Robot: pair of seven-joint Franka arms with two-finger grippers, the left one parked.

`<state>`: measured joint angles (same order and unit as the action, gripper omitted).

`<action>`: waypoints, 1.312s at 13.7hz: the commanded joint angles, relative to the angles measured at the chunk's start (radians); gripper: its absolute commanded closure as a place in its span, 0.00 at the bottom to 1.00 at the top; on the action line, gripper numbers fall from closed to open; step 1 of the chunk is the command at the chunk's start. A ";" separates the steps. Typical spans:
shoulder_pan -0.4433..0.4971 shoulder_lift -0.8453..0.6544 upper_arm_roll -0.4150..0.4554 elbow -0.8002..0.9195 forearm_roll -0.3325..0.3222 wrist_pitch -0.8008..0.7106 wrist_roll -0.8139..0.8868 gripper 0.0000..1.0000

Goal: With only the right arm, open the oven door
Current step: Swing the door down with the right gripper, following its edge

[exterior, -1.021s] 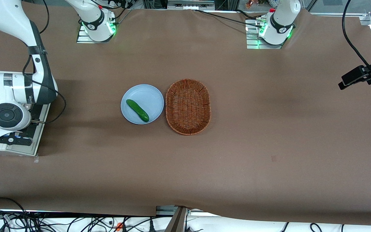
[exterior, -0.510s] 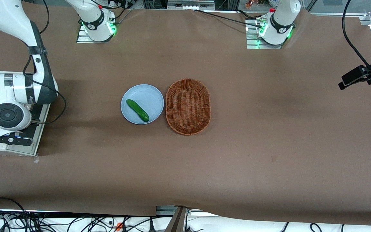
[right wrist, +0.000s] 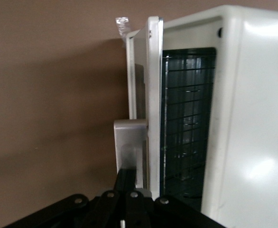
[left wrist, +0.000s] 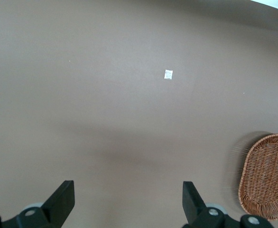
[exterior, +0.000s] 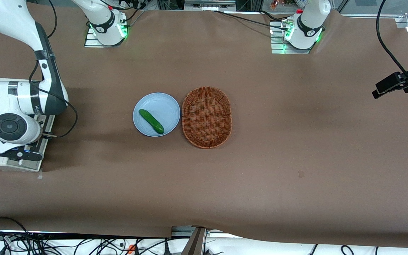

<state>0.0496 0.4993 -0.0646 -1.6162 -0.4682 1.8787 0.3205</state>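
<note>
Silver-framed glass oven door (right wrist: 151, 109) on white boxy toaster oven (right wrist: 245, 114) at working arm's end of table, cracked ajar; I see black gripper (right wrist: 125, 187) at silver bar handle (right wrist: 128, 147); finger state I cannot tell.

No legible text anywhere. The right arm (exterior: 23, 102) has a small white vertical marking on its black wrist band, just above the gripper (exterior: 20, 154) jaws, but it can't be read. The toaster oven (right wrist: 243, 118) casing by the jaws is plain white, no label.
</note>
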 commanded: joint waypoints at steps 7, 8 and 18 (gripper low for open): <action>0.038 0.070 -0.003 -0.010 0.034 0.082 0.022 1.00; 0.042 0.077 -0.003 -0.008 0.034 0.092 0.022 1.00; 0.065 0.205 -0.004 0.033 0.033 0.224 0.020 1.00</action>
<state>0.1196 0.6748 -0.0518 -1.6191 -0.4247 2.0762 0.3438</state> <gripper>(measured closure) 0.991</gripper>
